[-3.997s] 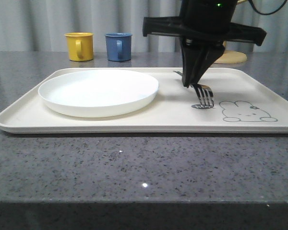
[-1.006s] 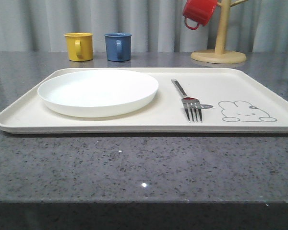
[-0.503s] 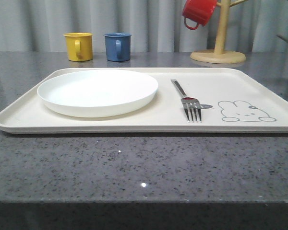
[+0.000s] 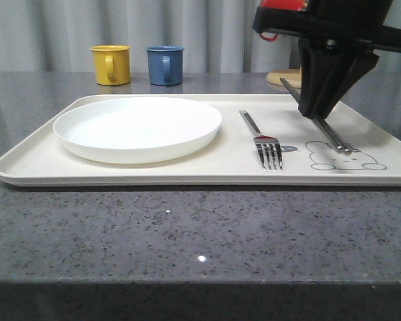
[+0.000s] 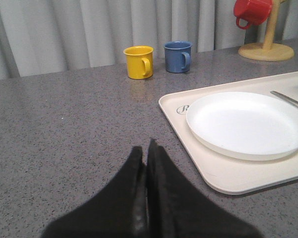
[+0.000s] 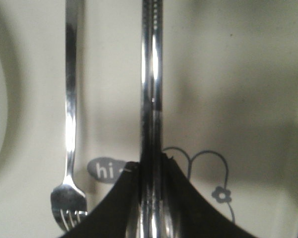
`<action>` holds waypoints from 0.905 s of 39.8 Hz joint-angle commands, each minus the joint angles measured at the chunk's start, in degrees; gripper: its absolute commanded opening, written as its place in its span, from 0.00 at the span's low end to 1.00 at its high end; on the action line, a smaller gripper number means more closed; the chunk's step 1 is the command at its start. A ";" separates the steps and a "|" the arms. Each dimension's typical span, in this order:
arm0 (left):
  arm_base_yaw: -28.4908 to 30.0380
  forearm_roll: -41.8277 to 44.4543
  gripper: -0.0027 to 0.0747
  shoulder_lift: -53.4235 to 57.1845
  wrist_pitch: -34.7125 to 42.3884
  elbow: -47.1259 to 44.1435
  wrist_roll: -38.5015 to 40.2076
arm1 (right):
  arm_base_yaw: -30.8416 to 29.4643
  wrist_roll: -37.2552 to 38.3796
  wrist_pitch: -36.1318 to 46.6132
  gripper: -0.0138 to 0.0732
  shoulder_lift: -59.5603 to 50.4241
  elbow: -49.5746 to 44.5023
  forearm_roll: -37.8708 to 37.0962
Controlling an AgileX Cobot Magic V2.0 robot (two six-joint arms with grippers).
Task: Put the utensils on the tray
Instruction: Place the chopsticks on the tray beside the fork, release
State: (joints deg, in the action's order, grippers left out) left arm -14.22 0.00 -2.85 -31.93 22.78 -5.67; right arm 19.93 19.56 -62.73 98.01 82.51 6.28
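Since half a second ago the right gripper has come into the front view over the tray's right side, carrying the chopsticks; fork and plate have not shifted.

Near edge: speckled grey stone table, bare up to the tray. Left gripper sits low over the table, left of the tray, fingers pressed together on nothing.

On the tray: white plate at left; fork laid just right of it, tines toward the camera, beside the grey "hi" bubble. Right of the fork, the chopsticks slope down from the right gripper, their near tips over the rabbit drawing; whether the tips touch the tray I cannot tell. In the right wrist view the fingers are clamped narrowly on the pair, the two sticks lying together as one bar parallel to the fork.

Step in hand, as judged: setting down the second utensil. Next move calls for lowering until the sticks lie flat, then opening the fingers without rolling them toward the fork. No spoon is on the tray yet.

Far: yellow mug and blue mug on the table behind the tray; wooden mug stand base with red mug; pale grey curtain as backdrop.
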 commanded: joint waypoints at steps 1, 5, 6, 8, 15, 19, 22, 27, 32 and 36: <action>0.08 -0.60 0.01 -0.80 4.78 1.41 0.38 | -0.10 1.06 2.84 0.14 -1.15 1.71 -0.07; 0.08 -0.60 0.01 -0.80 4.78 1.41 0.38 | -0.10 1.06 4.16 0.14 -0.02 1.71 -0.07; 0.08 -0.60 0.01 -0.80 4.78 1.41 0.38 | -0.10 1.06 4.29 0.14 0.34 1.71 -0.07; 0.08 -0.60 0.01 -0.80 4.78 1.41 0.38 | -0.10 1.06 4.25 0.14 0.84 1.71 -0.07; 0.08 -0.60 0.01 -0.80 4.78 1.41 0.38 | -0.10 1.06 3.26 0.17 1.42 1.65 -0.07; 0.08 -0.60 0.01 -0.80 4.78 1.41 0.38 | -0.10 1.06 3.20 0.27 1.37 1.70 -0.07; 0.08 -0.60 0.01 -0.80 4.78 1.41 0.38 | -0.10 1.06 2.60 0.39 1.37 2.28 -0.07; 0.08 -0.60 0.01 -0.80 4.78 1.41 0.38 | -0.10 1.06 -0.84 0.52 1.18 4.75 -0.41; 0.08 -0.60 0.01 -0.80 4.78 1.41 0.38 | -0.10 0.52 -8.36 0.53 0.99 9.53 -4.76; 0.08 -0.60 0.01 -0.80 4.78 1.41 0.38 | -0.21 -2.22 -13.95 0.53 0.77 13.74 -8.88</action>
State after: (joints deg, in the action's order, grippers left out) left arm -14.22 0.00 -2.85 -31.93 22.78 -5.67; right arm 19.93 19.80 -69.58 102.13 91.28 1.57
